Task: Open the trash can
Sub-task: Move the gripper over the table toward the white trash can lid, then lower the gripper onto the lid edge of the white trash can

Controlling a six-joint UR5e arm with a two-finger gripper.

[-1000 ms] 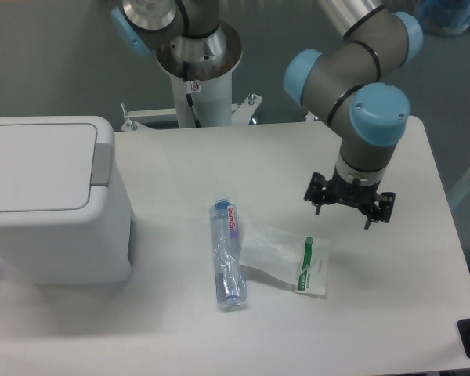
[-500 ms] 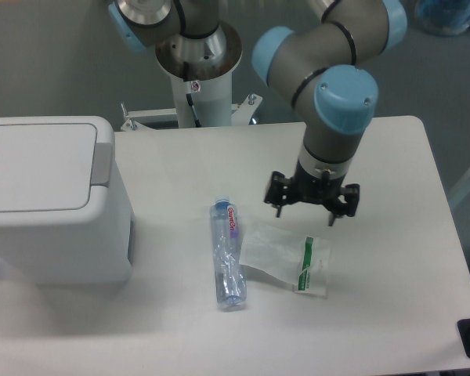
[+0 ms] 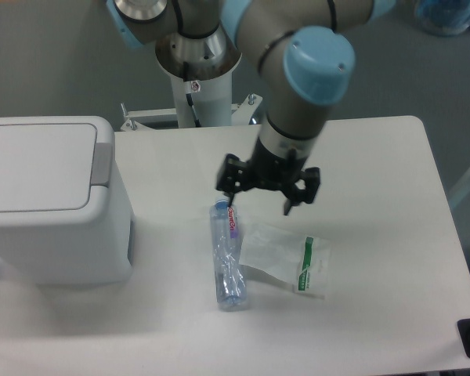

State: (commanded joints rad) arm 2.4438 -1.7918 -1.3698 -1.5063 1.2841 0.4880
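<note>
The trash can (image 3: 51, 200) is a large white boxy bin at the table's left edge. Its flat lid lies closed, with a grey hinge strip (image 3: 101, 163) along the lid's right side. My gripper (image 3: 260, 200) hangs over the middle of the table, well right of the bin, high above the cap end of a clear bottle. Its fingers are spread wide apart and hold nothing.
A clear plastic bottle (image 3: 228, 254) lies on the table below the gripper. A transparent bag with a green label (image 3: 290, 259) lies to its right. The arm's white pedestal (image 3: 196, 90) stands at the table's back edge.
The gripper has travelled left across the table, from above the bag's right side to above the bottle's cap. Bin, bottle and bag have not moved.
</note>
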